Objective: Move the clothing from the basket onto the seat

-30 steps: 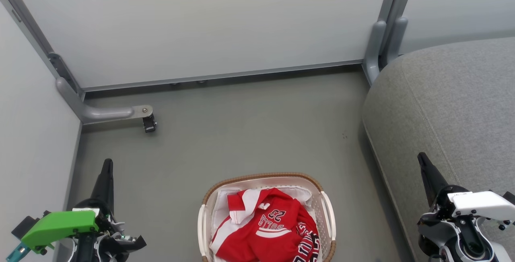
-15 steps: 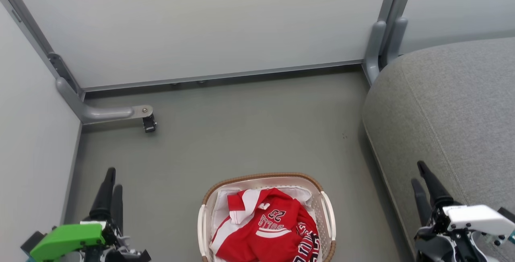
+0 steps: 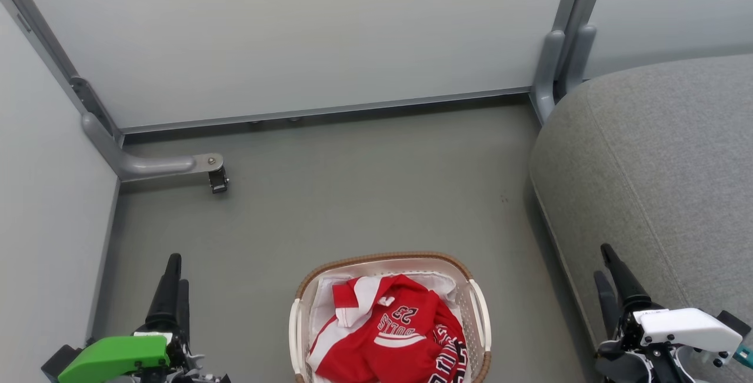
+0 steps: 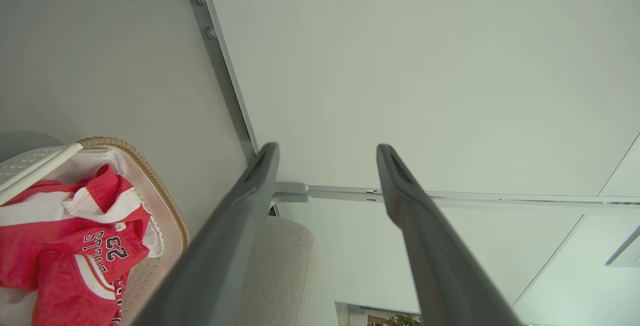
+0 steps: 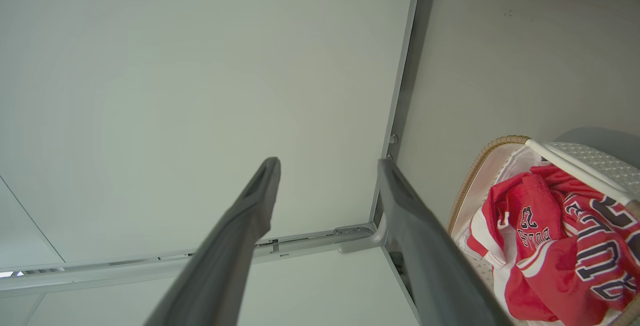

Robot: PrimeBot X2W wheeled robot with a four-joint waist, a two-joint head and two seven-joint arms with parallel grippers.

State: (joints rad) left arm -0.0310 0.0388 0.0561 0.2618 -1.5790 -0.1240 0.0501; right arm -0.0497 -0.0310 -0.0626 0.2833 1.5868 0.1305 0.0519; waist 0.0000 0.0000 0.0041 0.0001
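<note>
Change: left gripper (image 3: 179, 269) and right gripper (image 3: 600, 260) have been spread from closed; both are empty.
Place: clothing (image 3: 388, 336), 2 garments, is left in basket (image 3: 382, 256) on floor (image 3: 353, 195), near seat (image 3: 665, 153).
Meaning: a grasp is judged next; nothing has been transferred yet.

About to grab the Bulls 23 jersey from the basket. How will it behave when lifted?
Likely floppy: the Bulls 23 jersey lies crumpled in the basket, so it should drape and hang down. It looks like thin cloth, so it is probably light. It overlaps the second red garment and the white liner, so either may snag and come along.
</note>
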